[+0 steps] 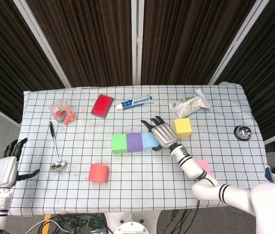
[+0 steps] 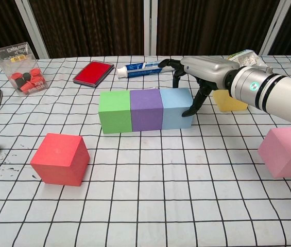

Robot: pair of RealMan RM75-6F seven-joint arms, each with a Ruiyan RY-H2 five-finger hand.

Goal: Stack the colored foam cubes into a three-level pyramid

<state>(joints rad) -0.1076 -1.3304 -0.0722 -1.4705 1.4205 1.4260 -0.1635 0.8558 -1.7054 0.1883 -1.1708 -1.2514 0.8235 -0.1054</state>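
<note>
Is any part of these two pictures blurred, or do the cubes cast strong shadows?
Chest view: sharp throughout; the red cube and pink cube cast only faint, soft shadows on the tablecloth. Head view: even light, no glare; the right hand looks crisp.

A ladle (image 1: 55, 148), red case (image 1: 102, 105) and toothpaste tube (image 1: 135, 102) lie on the checked tablecloth (image 1: 142, 185).

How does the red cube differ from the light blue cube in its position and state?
The red cube stands alone near the table's front, touching nothing; the light blue cube ends a row, pressed against the purple cube. The right hand is at the light blue cube's outer side, while no hand is near the red cube. Both sit flat on the table.
</note>
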